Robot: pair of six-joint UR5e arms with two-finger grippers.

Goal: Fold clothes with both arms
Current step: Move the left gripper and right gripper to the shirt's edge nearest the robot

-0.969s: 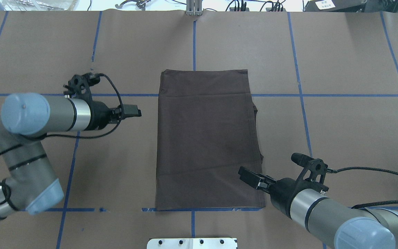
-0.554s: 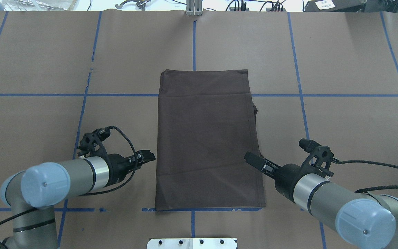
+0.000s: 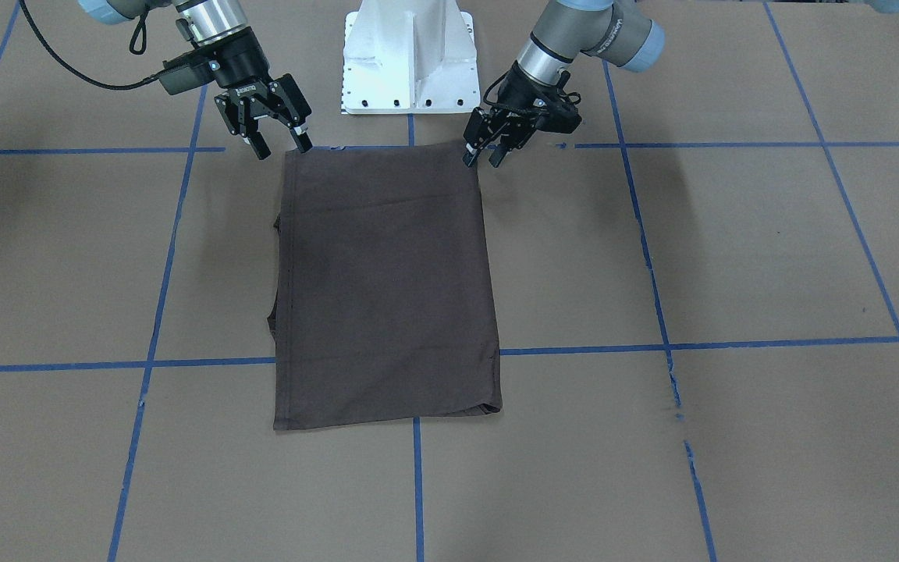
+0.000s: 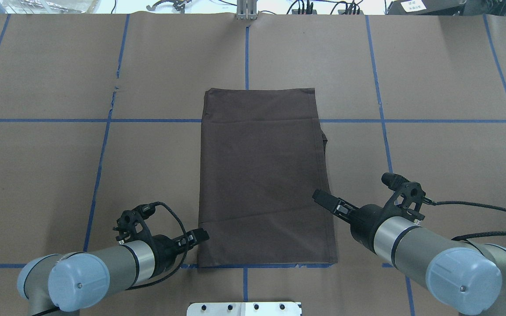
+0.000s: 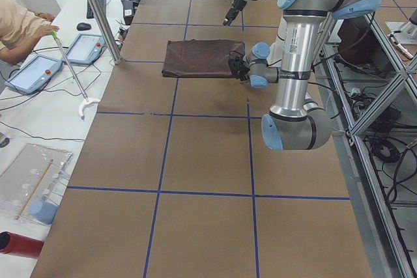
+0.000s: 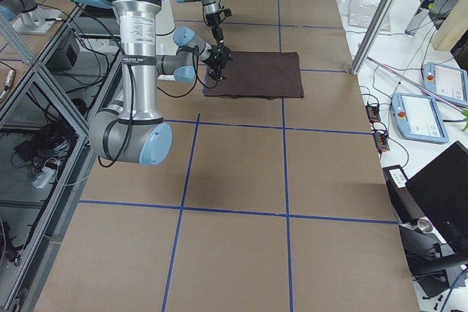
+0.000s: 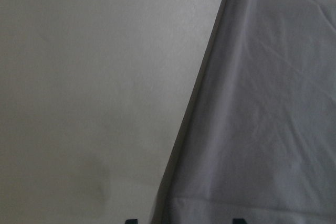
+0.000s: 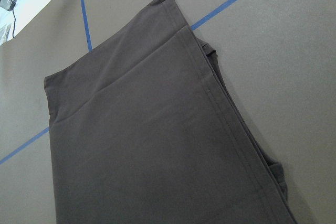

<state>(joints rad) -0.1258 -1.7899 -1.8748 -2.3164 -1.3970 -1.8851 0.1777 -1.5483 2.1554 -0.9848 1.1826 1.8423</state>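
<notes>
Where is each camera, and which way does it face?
Front-facing: across the table, looking down; left gripper, right gripper, pedestal.
Overhead: behind, above, looking forward; left arm, right arm.
Exterior left: table's end; left arm nearest.
Exterior right: other end; right arm nearest.
Left wrist: T-shirt edge; fingertips.
Right wrist: along T-shirt; nothing.
Shared: all show the T-shirt.

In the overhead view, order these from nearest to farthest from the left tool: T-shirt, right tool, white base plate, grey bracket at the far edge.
From the left tool:
1. T-shirt, directly beside it.
2. White base plate, near edge, centre.
3. Right tool, across the T-shirt.
4. Grey bracket, far edge, centre.
</notes>
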